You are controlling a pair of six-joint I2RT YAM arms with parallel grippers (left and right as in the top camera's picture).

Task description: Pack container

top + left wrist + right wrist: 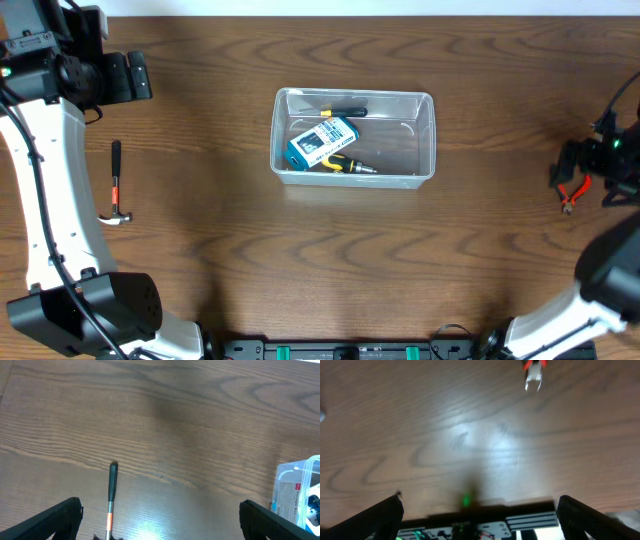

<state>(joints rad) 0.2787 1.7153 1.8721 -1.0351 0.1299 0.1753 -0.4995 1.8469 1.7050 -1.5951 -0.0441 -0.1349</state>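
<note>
Holds the left gripper (160,505) wide apart and empty above the bare table (300,270), with the hammer (112,485) just ahead of the fingers. Holds the right gripper (479,500) apart as well, gripping nothing, with the pliers (534,372) further ahead of it.

Places the container (354,135) at mid-table, upright, between the 2 arms and well apart from both. Counts 3 things inside it: 1 blue-and-white box (322,142) in the middle, 1 black-handled screwdriver (345,110) along the far wall, and 1 yellow-and-black screwdriver (345,165) along the near wall, touching the box. Leaves 2 tools outside: the hammer flat on the left side near the left arm, and the red-handled pliers at the far right, just beside the right gripper.

Looks partway through the packing, at the reach for 1 of the 2 remaining tools; the right arm goes first. Calls next for lowering 1 gripper over its tool, closing across the thin handle, lifting clear, carrying over the rim and releasing inside. Needs some care with the hammer, probably head-heavy and longer than the free space beside the box.
</note>
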